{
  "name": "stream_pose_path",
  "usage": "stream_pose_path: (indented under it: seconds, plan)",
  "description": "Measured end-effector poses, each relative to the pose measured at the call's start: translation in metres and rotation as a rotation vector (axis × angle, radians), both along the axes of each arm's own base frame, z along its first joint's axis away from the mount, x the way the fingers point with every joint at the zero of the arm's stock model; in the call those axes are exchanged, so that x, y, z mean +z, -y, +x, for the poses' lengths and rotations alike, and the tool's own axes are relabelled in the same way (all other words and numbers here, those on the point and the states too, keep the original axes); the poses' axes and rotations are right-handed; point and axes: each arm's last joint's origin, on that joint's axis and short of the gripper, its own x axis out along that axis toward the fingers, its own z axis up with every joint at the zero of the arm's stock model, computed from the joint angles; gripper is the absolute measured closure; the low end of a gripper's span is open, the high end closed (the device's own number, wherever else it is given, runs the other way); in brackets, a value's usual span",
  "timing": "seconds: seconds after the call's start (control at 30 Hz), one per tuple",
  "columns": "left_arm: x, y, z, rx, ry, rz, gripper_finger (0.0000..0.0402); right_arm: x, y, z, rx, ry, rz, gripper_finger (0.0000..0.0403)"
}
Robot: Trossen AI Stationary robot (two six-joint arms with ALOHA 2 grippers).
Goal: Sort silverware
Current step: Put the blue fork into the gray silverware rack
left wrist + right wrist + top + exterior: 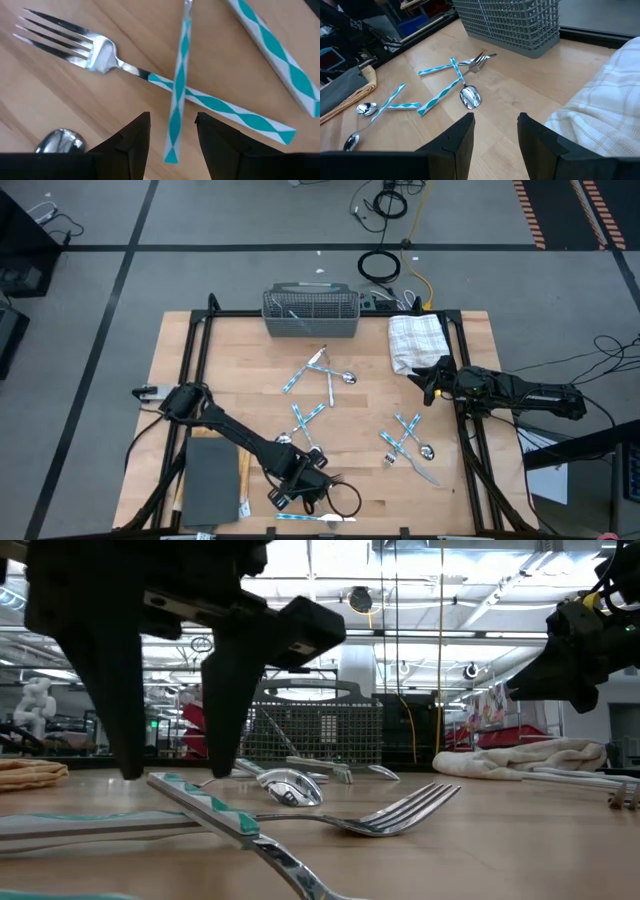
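Silverware with teal-and-white handles lies scattered over the wooden table (230, 360). My left gripper (172, 145) hangs open, pointing down, near the table's near edge (300, 483). Its fingers stand on either side of the free end of a thin handle (176, 107) without touching it. That handle lies across the handle of a fork (95, 50), and the fork lies flat on the wood. A spoon's bowl (60, 142) and another handle (280, 55) lie close by. My right gripper (495, 135) waits open at the right side (430, 382), above bare wood.
A grey mesh basket (310, 313) stands at the far edge, with a white towel (418, 340) to its right. More silverware lies mid-table (320, 375) and at the near right (408, 442). A dark grey mat (210, 480) lies near left, and a black cable loop (345, 498) hangs from my left gripper.
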Motion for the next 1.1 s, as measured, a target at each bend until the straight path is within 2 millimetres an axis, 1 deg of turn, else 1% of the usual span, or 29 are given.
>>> stream_pose_path:
  seconds: [0.17, 0.3, 0.4, 0.5, 0.53, 0.8, 0.87, 0.93, 1.1]
  plan:
    - [-0.013, -0.006, -0.002, -0.038, 0.006, 0.010, 0.0239, 0.000, 0.000, 0.000, 0.000, 0.000, 0.000, 0.0264]
    - [-0.021, -0.011, -0.004, -0.061, -0.011, -0.003, 0.0260, 0.000, 0.000, 0.000, -0.001, 0.001, 0.002, 0.0264]
    - [-0.022, -0.015, -0.003, -0.052, -0.016, -0.010, 0.0296, 0.000, 0.000, 0.000, -0.001, 0.001, 0.002, 0.0264]
    - [-0.022, -0.017, -0.002, -0.048, -0.021, -0.023, 0.0348, 0.000, 0.000, 0.000, -0.002, 0.001, 0.002, 0.0264]
    - [-0.022, -0.018, -0.002, -0.046, -0.023, -0.030, 0.0360, 0.000, 0.000, 0.000, -0.002, 0.001, 0.003, 0.0264]
    - [-0.022, -0.019, -0.001, -0.013, -0.029, -0.032, 0.0361, 0.000, 0.000, 0.000, -0.012, 0.013, 0.026, 0.0264]
    - [-0.019, -0.020, -0.002, -0.006, -0.022, -0.019, 0.0361, 0.000, 0.000, 0.000, -0.015, 0.017, 0.033, 0.0264]
    - [-0.016, -0.024, -0.002, 0.016, -0.012, 0.012, 0.0361, 0.000, 0.000, 0.000, -0.018, 0.020, 0.040, 0.0264]
    - [-0.008, -0.041, -0.003, 0.132, -0.037, 0.072, 0.0361, 0.000, 0.000, 0.000, -0.021, 0.024, 0.046, 0.0264]
